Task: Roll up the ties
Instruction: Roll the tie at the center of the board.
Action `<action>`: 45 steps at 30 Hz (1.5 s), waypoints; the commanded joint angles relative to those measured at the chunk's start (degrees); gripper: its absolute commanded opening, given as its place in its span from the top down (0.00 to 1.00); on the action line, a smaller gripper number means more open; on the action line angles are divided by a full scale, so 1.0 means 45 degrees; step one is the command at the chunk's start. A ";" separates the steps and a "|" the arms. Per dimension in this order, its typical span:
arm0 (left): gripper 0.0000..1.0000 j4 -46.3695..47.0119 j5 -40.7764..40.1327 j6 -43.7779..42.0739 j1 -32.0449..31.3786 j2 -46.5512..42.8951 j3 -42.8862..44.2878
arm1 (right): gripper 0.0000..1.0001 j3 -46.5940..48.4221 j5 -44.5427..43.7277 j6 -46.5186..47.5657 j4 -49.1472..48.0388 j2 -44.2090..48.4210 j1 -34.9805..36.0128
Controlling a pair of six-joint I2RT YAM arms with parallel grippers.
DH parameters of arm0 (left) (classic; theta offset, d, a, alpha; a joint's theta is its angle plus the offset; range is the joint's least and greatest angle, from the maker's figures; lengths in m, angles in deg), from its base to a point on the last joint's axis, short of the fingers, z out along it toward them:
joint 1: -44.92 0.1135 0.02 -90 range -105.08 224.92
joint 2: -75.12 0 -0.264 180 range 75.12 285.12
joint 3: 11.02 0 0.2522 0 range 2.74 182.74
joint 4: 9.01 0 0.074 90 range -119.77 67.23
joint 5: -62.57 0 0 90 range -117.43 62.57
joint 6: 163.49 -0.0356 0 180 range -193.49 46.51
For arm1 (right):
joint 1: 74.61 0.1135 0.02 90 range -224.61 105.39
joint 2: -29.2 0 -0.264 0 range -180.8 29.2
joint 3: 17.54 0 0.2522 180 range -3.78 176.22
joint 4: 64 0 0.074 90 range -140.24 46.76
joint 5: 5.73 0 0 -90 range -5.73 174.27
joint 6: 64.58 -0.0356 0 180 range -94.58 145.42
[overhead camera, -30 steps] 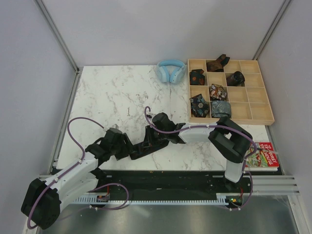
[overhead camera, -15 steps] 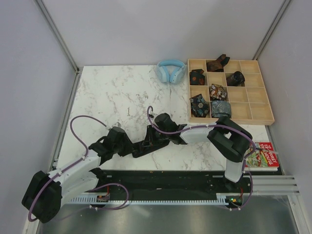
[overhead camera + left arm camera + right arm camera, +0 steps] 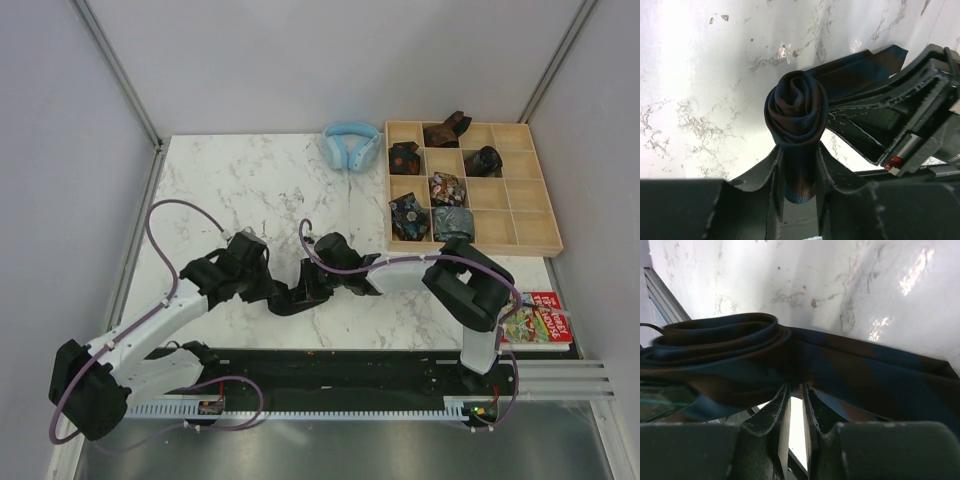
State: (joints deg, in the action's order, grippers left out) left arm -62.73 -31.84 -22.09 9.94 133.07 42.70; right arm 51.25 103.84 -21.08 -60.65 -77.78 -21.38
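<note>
Now, left of the tray (image 3: pixel 528 228), the left gripper (image 3: pixel 797 170) clamps the tie (image 3: pixel 796 112) at its rolled end; the right gripper (image 3: pixel 796 405) pinches its flat tail.

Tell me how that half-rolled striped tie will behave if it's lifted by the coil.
The striped tie looks soft and floppy: its tail lies limp on the table, so it would likely sag. The coil seems loosely wound, so it may unroll if the left pincer lets go. Thin fabric, so probably light.
</note>
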 commanded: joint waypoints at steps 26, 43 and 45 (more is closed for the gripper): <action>0.84 -0.5512 -0.2436 -0.1403 -0.3416 0.7842 0.6586 | 0.76 0.0255 -0.0911 0.0312 0.2778 0.0607 0.0711; 0.87 -0.8989 -0.5114 0.0102 -0.5019 1.1574 1.0082 | 0.68 -0.2774 -0.2826 -0.0448 0.4971 0.4651 -0.0540; 0.87 -0.8970 -0.5232 0.0082 -0.5019 1.1517 1.0045 | 0.68 -0.2892 -0.2748 -0.0390 0.4932 0.4963 -0.0540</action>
State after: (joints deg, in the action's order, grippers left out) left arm -94.36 -50.55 -24.76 -10.71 181.90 88.05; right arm 38.18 95.49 -24.32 -37.22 -59.70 -23.83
